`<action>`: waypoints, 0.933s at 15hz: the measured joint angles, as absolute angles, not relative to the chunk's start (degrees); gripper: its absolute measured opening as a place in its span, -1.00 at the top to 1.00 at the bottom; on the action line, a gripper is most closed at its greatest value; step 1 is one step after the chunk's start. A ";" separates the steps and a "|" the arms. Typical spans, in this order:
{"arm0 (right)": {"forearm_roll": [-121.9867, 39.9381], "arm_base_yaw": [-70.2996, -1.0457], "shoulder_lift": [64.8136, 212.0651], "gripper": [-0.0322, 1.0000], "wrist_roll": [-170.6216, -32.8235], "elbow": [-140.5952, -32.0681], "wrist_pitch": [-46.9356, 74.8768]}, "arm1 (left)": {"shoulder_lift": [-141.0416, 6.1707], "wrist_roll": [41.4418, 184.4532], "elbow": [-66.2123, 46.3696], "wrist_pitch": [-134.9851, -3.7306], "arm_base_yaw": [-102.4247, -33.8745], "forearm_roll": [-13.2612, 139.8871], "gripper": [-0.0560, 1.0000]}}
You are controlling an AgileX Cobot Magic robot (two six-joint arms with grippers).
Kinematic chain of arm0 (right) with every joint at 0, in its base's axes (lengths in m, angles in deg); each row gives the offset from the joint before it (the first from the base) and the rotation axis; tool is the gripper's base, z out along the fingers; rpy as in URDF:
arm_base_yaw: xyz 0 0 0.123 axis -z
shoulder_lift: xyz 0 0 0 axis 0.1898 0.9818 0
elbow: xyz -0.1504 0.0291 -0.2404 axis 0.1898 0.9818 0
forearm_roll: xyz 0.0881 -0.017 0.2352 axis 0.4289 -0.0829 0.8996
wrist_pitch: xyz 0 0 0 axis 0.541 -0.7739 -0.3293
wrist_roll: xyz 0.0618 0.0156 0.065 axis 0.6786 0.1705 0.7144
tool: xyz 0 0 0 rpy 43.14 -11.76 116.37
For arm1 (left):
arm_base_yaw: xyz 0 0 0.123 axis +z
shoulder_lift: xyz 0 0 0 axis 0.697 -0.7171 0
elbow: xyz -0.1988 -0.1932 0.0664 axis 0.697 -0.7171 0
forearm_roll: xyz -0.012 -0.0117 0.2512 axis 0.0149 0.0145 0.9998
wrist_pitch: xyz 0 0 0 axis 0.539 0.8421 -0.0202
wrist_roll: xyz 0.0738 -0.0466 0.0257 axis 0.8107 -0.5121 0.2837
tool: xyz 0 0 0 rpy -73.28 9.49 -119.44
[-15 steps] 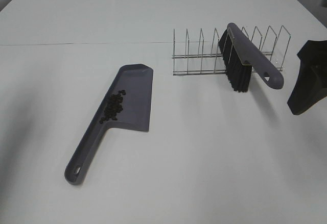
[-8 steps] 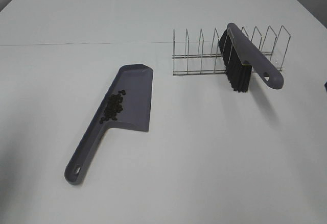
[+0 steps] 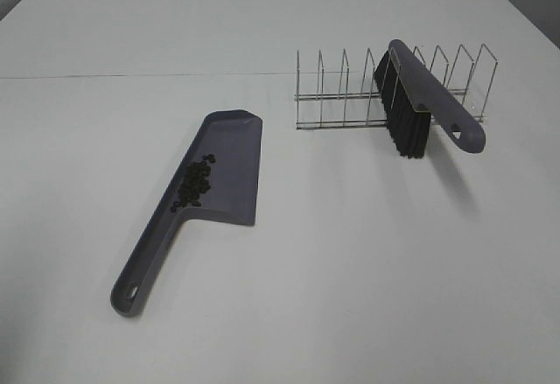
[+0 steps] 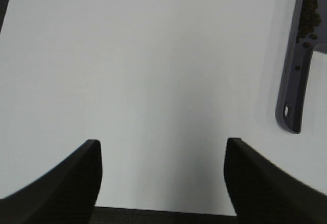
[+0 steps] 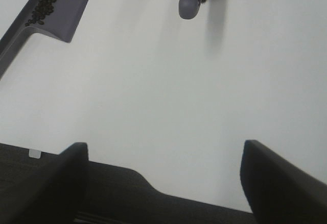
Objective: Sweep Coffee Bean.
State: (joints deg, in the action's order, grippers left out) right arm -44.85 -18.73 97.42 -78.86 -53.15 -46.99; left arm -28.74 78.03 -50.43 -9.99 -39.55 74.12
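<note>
— Where are the beans (image 3: 194,183)?

— Heaped in the dustpan (image 3: 229,167), near where its handle starts.

— Tricky to move?

— Probably: tiny, light, hard, so they'd roll. Take the dustpan by its handle and keep it level (never pinch beans).

— And the grippers?

— Left gripper (image 4: 162,175) and right gripper (image 5: 164,175) both spread wide, holding nothing.

Table (image 3: 367,261): I see a plain white top.
Dustpan (image 3: 229,170): I see it lying flat, left of the wire rack, handle toward the camera.
Coffee beans (image 3: 194,183): clustered in the dustpan, near its handle.
Wire rack (image 3: 350,95): standing upright on the table.
Brush (image 3: 422,104): propped in the rack's right half, bristles down.
</note>
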 joint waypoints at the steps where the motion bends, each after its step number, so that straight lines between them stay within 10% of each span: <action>1: -45.08 -18.73 94.78 -0.46 -78.86 -51.55 -46.99 | -25.88 78.03 -50.89 -9.24 -39.55 74.12 -0.28; 14: -49.26 -18.73 71.00 -0.46 -80.06 -45.07 -47.16 | -14.88 79.52 -57.31 -5.75 -44.82 78.24 -0.28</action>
State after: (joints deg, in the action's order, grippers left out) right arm -49.26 -18.73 71.00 -80.06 -45.07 -47.16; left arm -14.88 79.52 -57.31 -5.75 -44.82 78.24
